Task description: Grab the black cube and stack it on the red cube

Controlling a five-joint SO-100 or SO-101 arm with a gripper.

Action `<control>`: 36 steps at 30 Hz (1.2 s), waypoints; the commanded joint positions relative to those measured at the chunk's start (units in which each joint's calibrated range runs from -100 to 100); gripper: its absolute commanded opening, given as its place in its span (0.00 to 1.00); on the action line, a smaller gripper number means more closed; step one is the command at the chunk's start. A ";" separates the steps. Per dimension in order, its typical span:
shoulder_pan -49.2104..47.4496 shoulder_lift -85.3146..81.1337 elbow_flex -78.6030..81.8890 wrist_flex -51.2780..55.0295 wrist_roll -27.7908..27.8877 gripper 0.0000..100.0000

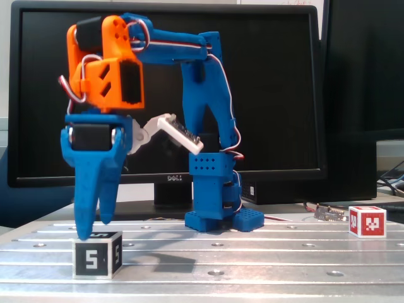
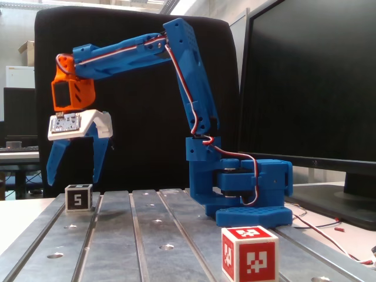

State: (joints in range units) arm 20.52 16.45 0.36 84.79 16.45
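The blue two-finger gripper (image 2: pixel 73 179) hangs point-down with fingers spread apart, nothing between them. Directly beneath its tips sits the small black cube with white edges and a white 5 (image 2: pixel 78 197), untouched on the ribbed metal table (image 2: pixel 147 235).

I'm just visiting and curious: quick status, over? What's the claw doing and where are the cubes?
Gripper open, just above black cube. Cube not grasped, on table. Red cube far off, alone. Nothing in the way.

We see the black cube (image 1: pixel 96 254) upright just below the gripper (image 1: pixel 92 228); the red cube (image 1: pixel 367 221) sits well apart.
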 commanded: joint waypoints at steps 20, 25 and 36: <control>0.85 2.52 5.47 -7.62 2.06 0.31; 0.85 2.60 7.55 -9.50 2.06 0.31; 0.63 2.52 8.64 -10.61 2.06 0.31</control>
State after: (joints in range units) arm 21.04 19.24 9.24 74.30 18.34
